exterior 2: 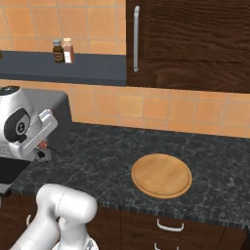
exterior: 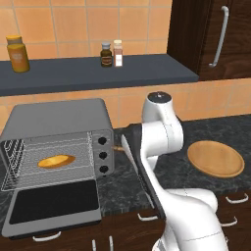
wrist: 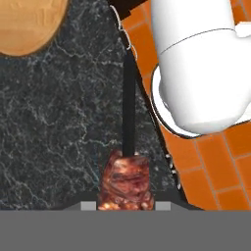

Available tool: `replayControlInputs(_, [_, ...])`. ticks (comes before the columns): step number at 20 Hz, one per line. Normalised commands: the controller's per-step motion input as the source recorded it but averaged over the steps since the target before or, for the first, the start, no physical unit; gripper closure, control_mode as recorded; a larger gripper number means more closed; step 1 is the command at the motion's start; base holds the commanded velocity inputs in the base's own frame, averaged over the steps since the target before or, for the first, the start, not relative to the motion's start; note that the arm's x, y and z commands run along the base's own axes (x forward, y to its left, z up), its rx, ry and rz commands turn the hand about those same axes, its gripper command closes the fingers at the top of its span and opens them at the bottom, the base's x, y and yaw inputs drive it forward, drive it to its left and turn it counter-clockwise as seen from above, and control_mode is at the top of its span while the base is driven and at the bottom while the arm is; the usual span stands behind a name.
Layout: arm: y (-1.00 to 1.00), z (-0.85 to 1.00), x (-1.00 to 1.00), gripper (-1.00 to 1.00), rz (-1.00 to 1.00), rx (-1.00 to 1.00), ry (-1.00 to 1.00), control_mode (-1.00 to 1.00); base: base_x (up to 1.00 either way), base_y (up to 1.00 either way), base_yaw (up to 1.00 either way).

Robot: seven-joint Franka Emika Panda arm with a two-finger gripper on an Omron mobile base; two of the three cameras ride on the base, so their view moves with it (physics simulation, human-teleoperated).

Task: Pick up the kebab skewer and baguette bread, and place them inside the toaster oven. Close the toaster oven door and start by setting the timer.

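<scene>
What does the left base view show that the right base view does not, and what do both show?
Left base view alone: the baguette bread lying on the wire rack inside the toaster oven, the toaster oven door folded down open, and an orange jar on the shelf. Clearer in the right base view: a small reddish meat chunk held in the gripper. Both share the round wooden plate and two spice bottles.

The arm [exterior: 162,142] is showing glossy white, rounded shells with a dark grey cap on its topmost joint. A round dark disc is sitting in one white joint housing [exterior 2: 22,127], and a black band is running along a link.
</scene>
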Motion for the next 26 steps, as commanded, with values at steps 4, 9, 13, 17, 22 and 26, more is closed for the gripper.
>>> replayControlInputs(4, [1.0, 0.0, 0.32, 1.0, 0.16, 0.0, 0.0, -1.0, 0.0, 0.0, 0.0])
replayControlInputs(9, [1.0, 0.0, 0.41, 1.0, 0.09, 0.0, 0.0, -1.0, 0.0, 0.0, 0.0])
replayControlInputs(13, [1.0, -0.01, 0.41, 1.0, 0.05, 0.0, 0.0, -1.0, 0.0, 0.0, 0.0])
replayControlInputs(17, [1.0, -0.14, 0.51, 1.0, 0.05, 0.0, 0.0, -1.0, 0.0, 0.0, 0.0])
replayControlInputs(22, [0.88, -0.58, 0.29, 1.0, 0.1, 0.0, 0.0, -1.0, 0.0, 0.0, 0.0])
replayControlInputs(26, [0.61, -0.4, 0.12, 1.0, 0.07, 0.0, -0.02, -1.0, 0.0, 0.0, 0.0])
